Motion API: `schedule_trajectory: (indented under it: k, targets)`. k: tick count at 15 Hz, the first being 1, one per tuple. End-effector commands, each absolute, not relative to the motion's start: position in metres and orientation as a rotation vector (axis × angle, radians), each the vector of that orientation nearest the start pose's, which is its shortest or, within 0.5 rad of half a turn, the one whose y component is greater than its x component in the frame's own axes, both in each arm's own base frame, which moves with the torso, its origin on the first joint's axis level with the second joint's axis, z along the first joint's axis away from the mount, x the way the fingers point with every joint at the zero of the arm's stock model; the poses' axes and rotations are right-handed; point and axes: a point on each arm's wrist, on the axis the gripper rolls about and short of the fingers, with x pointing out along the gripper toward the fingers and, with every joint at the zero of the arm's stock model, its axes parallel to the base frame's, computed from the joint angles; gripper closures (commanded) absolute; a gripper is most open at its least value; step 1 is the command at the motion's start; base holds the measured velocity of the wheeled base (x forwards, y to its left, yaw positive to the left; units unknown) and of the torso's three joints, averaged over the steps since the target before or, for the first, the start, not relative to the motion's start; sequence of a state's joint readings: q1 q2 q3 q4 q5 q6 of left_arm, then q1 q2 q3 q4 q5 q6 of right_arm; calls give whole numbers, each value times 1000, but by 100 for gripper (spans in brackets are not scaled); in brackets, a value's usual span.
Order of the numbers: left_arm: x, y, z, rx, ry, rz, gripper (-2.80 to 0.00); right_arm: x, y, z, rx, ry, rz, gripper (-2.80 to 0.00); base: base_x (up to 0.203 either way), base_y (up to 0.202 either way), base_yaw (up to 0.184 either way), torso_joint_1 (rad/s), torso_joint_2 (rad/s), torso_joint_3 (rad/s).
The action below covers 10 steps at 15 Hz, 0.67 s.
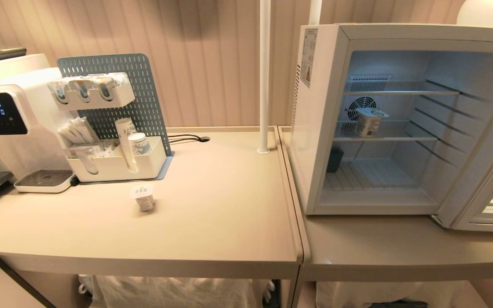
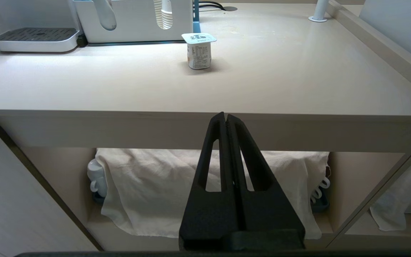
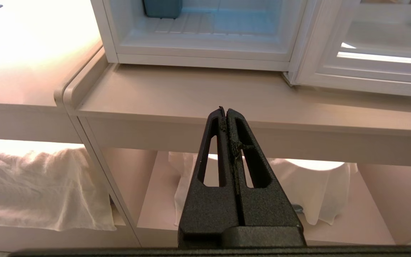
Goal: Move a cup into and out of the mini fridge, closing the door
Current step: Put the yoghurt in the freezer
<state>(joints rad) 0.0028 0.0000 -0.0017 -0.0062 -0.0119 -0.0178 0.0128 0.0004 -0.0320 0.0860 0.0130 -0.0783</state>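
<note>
So the white boxy mini fridge sits with its pale grey-blue framed door swung wide open. One small white foil-lidded cup stands upright on the middle wire shelf, and another cup stands upright on the beige tabletop, well left of the fridge. The left gripper is pinched tight and empty, hanging below the table edge with the tabletop cup straight ahead and above. The right gripper is also pinched, facing the fridge, so it's nearer the shelf cup.
</note>
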Motion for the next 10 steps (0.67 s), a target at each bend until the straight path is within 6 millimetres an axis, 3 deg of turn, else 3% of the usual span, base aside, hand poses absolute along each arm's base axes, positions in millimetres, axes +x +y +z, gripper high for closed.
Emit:
schedule_trajectory:
  k: [1, 7, 10]
  targets:
    - [-23, 0, 77, -18, -8, -9, 0, -26, 0, 75, -80, 54, 29, 0, 0, 0, 0, 0, 0, 0]
    - [-23, 0, 77, -17, -6, -9, 0, -25, 0, 75, -75, 54, 28, 0, 2, 8, -5, 0, 0, 0]
    - [-23, 0, 77, -17, -8, -9, 0, -25, 0, 75, -74, 54, 28, 0, 3, 146, -6, 6, 0, -3]
